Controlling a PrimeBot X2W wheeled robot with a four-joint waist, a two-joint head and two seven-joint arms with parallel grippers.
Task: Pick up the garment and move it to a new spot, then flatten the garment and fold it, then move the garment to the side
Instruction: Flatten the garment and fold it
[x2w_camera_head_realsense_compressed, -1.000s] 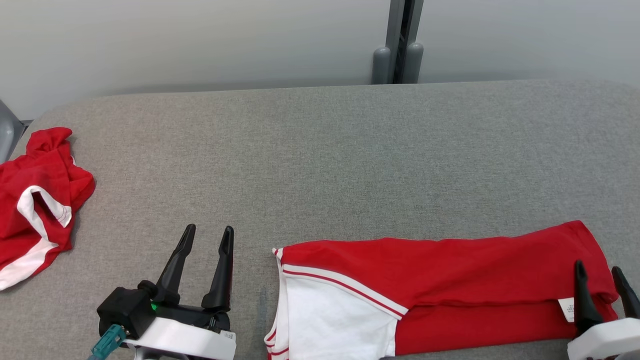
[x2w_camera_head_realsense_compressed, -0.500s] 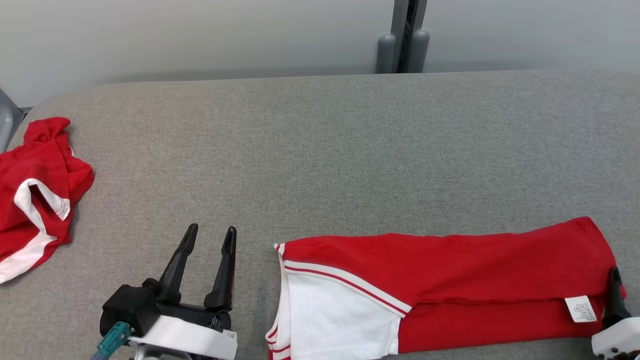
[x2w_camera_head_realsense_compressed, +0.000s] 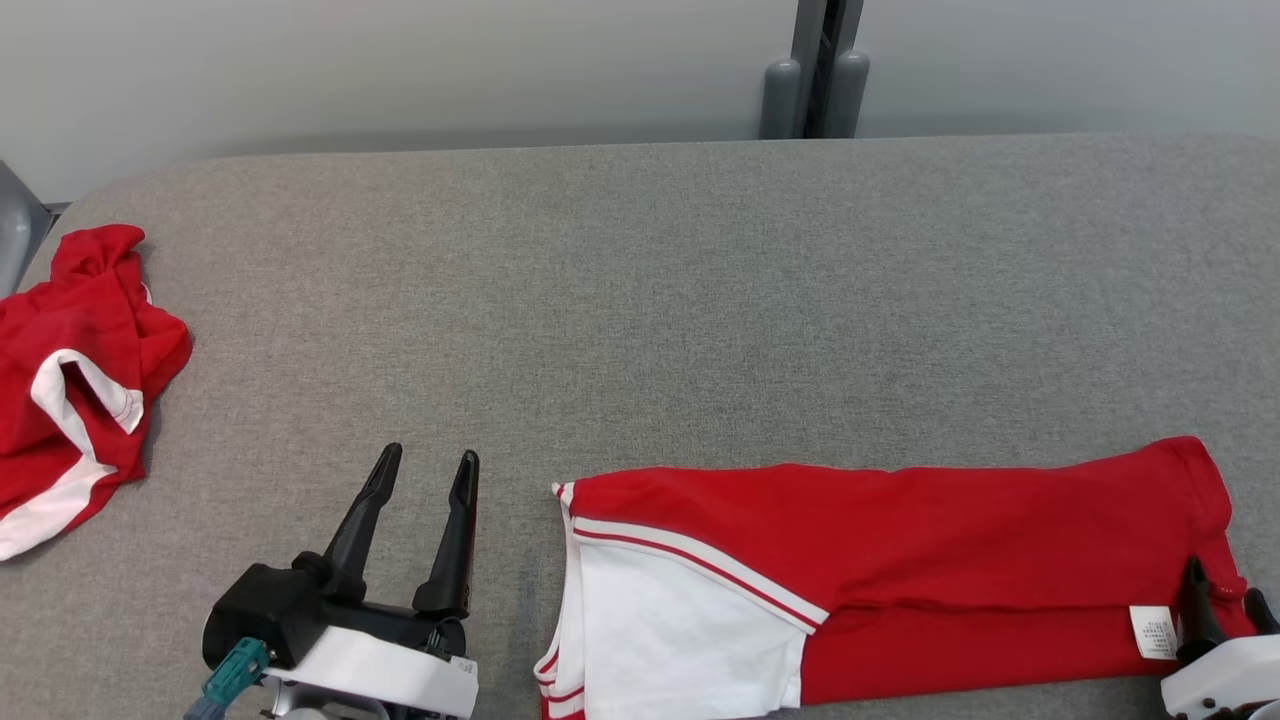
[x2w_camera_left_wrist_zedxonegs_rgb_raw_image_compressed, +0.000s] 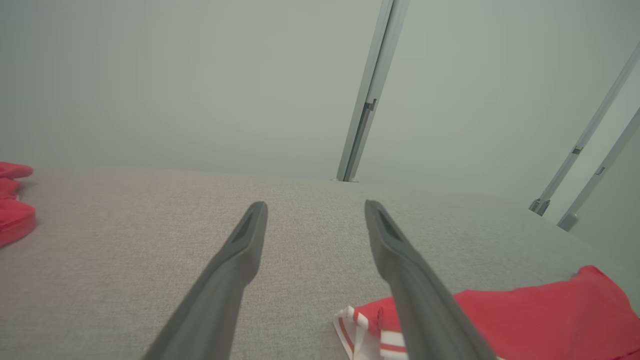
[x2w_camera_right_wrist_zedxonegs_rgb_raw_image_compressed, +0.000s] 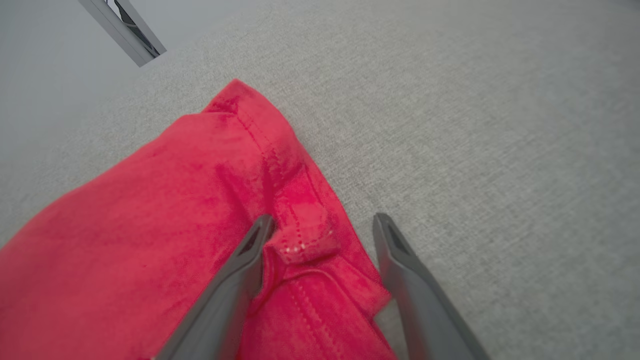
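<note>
Since the folded red-and-white garment (x2w_camera_head_realsense_compressed: 900, 560) lies as a long band across the lower right of the head view, close to the near edge of the grey padded table (x2w_camera_head_realsense_compressed: 640, 300), a lopsided pull could, to my eye, skew the fold or slide it off that edge. The likelier trouble sits at its right end. There a small bunched hem corner (x2w_camera_right_wrist_zedxonegs_rgb_raw_image_compressed: 305, 235) stands up just past the care label (x2w_camera_head_realsense_compressed: 1153, 632). If the jaws close on that nub alone, they may catch only the top layer, and the fold would peel open as it travels.

The right gripper (x2w_camera_head_realsense_compressed: 1224, 582) has its fingers spread wide around that corner and holds nothing. In the right wrist view one finger (x2w_camera_right_wrist_zedxonegs_rgb_raw_image_compressed: 235, 280) lies over the red cloth and the other over bare grey table just beside the hem. Whether either tip touches the fabric I cannot tell.

At the lower left of the head view the left gripper (x2w_camera_head_realsense_compressed: 430, 456) also stands with fingers apart and empty, beside the striped white end but clear of it, so that end has no support.

Further out, a crumpled red garment (x2w_camera_head_realsense_compressed: 70, 380) sits at the left edge of the frame. A sideways move that way risks tangling the two.
</note>
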